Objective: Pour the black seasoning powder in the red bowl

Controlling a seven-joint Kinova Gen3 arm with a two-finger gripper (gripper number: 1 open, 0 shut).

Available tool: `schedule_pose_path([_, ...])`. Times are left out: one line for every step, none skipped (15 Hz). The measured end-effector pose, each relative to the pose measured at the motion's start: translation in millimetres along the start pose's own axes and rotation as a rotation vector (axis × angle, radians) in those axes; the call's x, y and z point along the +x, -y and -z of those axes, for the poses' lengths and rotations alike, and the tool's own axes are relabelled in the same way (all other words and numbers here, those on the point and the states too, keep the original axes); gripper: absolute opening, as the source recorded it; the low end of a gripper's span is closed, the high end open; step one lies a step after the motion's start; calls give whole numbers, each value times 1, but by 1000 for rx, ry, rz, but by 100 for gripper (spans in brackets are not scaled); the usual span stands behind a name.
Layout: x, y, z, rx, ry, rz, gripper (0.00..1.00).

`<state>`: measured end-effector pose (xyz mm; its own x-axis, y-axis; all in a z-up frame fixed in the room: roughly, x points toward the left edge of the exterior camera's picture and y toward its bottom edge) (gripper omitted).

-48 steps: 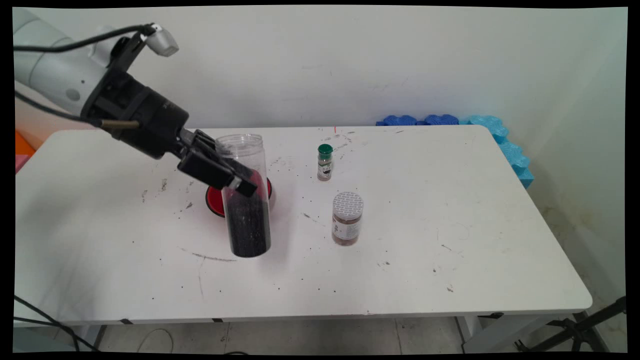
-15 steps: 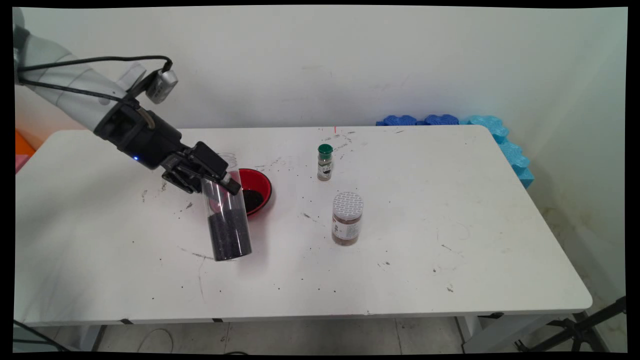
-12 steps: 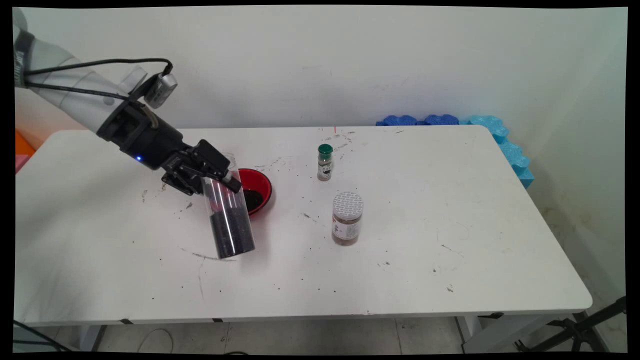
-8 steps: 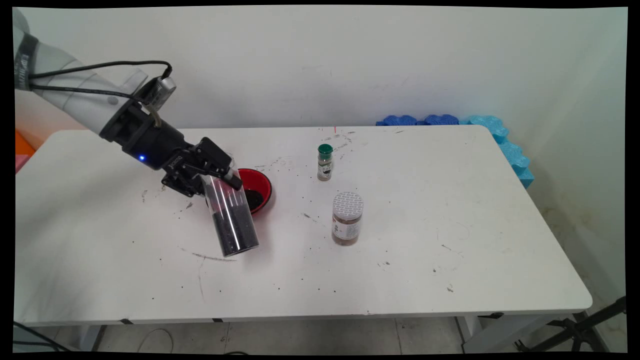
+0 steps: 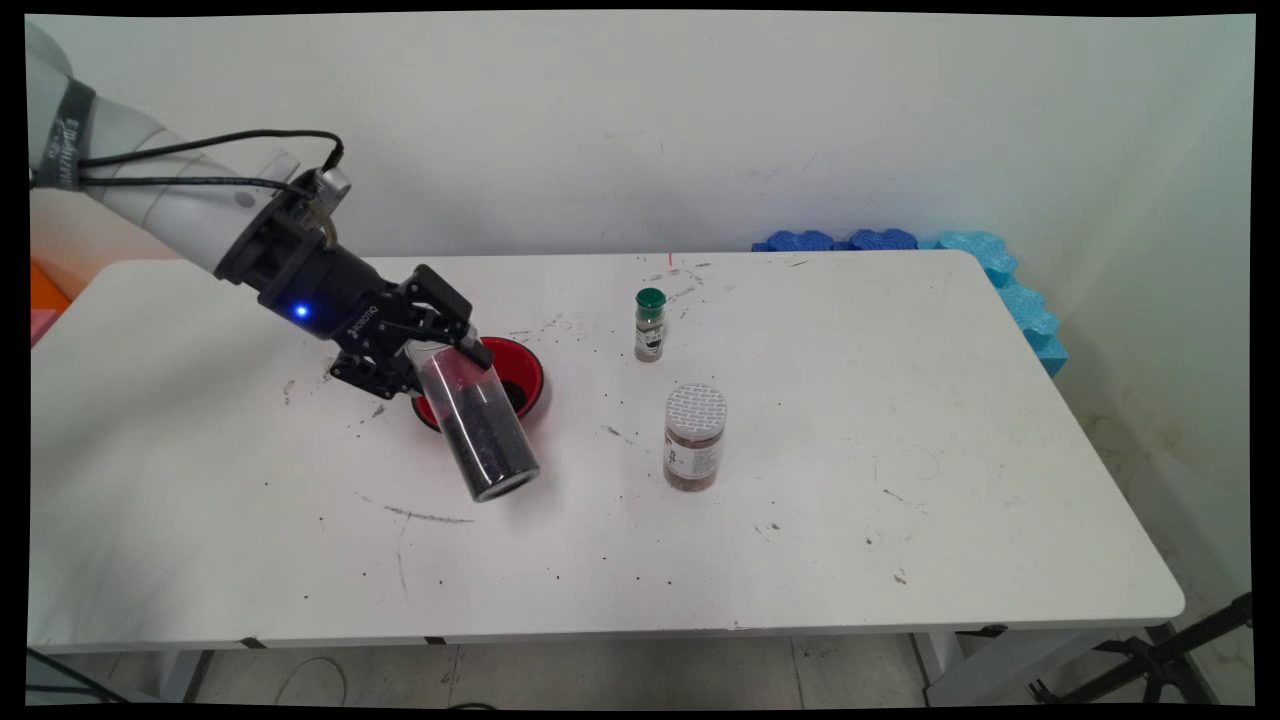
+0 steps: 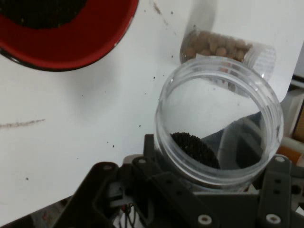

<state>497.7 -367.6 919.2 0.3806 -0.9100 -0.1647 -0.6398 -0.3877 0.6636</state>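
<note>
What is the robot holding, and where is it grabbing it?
The hand grips a clear plastic jar partly filled with small black grains, clamped near its open top end, tilted beside the red bowl.

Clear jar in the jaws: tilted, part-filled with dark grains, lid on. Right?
Not quite. The clear jar has no lid: the hand view looks straight into its open mouth. The rest holds: the gripper holds it tilted, part-filled with dark grains, beside the red bowl.

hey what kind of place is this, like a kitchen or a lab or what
Probably a robotics lab or test room, not a kitchen: a scuffed white table against a bare wall, blue foam mats stacked behind it, and a cabled robot arm.
</note>
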Motion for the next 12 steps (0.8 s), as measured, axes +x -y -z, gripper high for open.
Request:
schedule_pose_path([1, 1, 0, -1, -3, 18, 0])
schedule_pose_path([2, 2, -1, -3, -6, 46, 0])
schedule_pose_path([4, 4, -1, -6, -10, 78, 0])
schedule_pose_path([5, 5, -1, -10, -11, 109, 0])
schedule_pose_path([6, 6, -1, -15, -12, 138, 0])
schedule_pose_path([6, 7, -2, -21, -11, 172, 0])
schedule_pose_path([7, 7, -3, -28, -9, 205, 0])
schedule_pose_path([7, 8, -3, -34, -8, 232, 0])
schedule_pose_path([7, 8, -4, -37, -7, 249, 0])
schedule_pose_path([8, 8, -4, -43, -7, 273, 0])
schedule_pose_path([8, 8, -5, -49, -6, 302, 0])
schedule_pose_path([9, 9, -6, -55, -6, 327, 0])
